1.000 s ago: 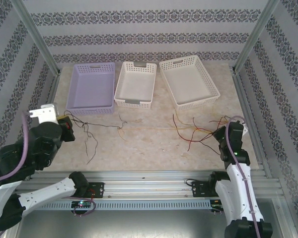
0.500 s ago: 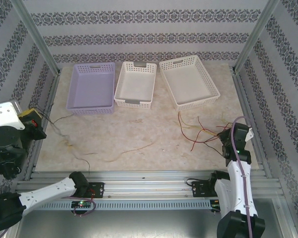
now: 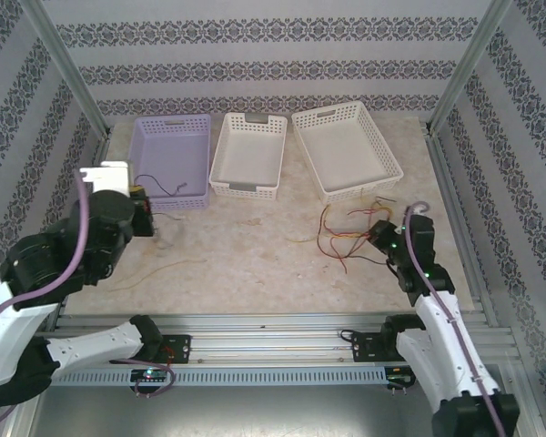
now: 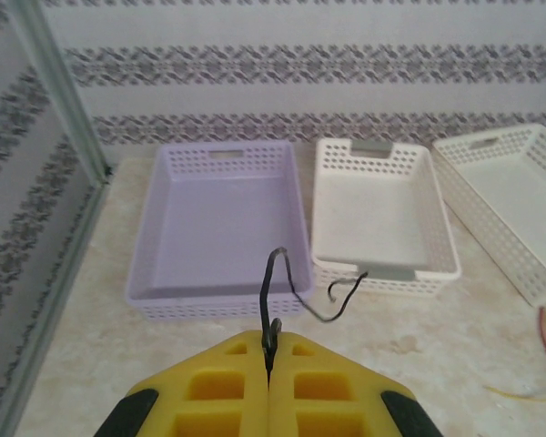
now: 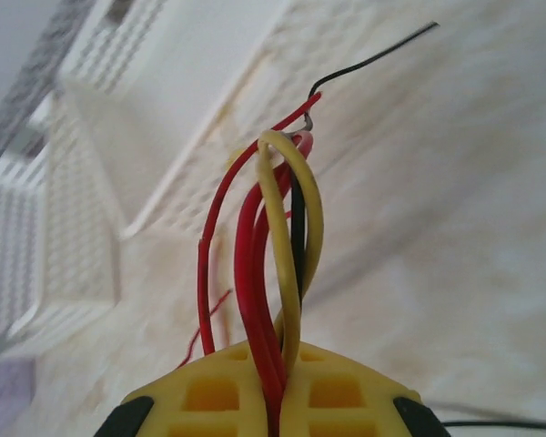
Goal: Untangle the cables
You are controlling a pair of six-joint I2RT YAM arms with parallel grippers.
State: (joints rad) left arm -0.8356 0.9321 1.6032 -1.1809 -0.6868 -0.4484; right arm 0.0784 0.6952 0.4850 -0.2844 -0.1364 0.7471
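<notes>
Nearest on the left, the left gripper (image 4: 269,357) with yellow pads pressed fully together, pinching one black cable (image 4: 271,273). From the pads, that cable rising in a thin arch, then drooping right to a curled free end in front of the near rims of the purple basket (image 4: 217,305) and the middle white basket (image 4: 382,273). From above, the same gripper (image 3: 142,215) raised just before the purple basket's near wall.

On the right, the right gripper (image 5: 278,369) likewise closed tight, clamped on a bundle of red, yellow and black cables (image 5: 275,246) looping up out of the pads, one black end sticking out beyond. From above, the right gripper (image 3: 380,235) low over the table (image 3: 255,232), red and yellow strands (image 3: 341,235) spilling leftward from it across the surface, in front of the right white basket (image 3: 346,150).

Between the arms, a faint loose yellow strand (image 3: 187,264) lying flat on the table, well apart from both grippers.

Farthest back, all three baskets in a row against the patterned wall.
</notes>
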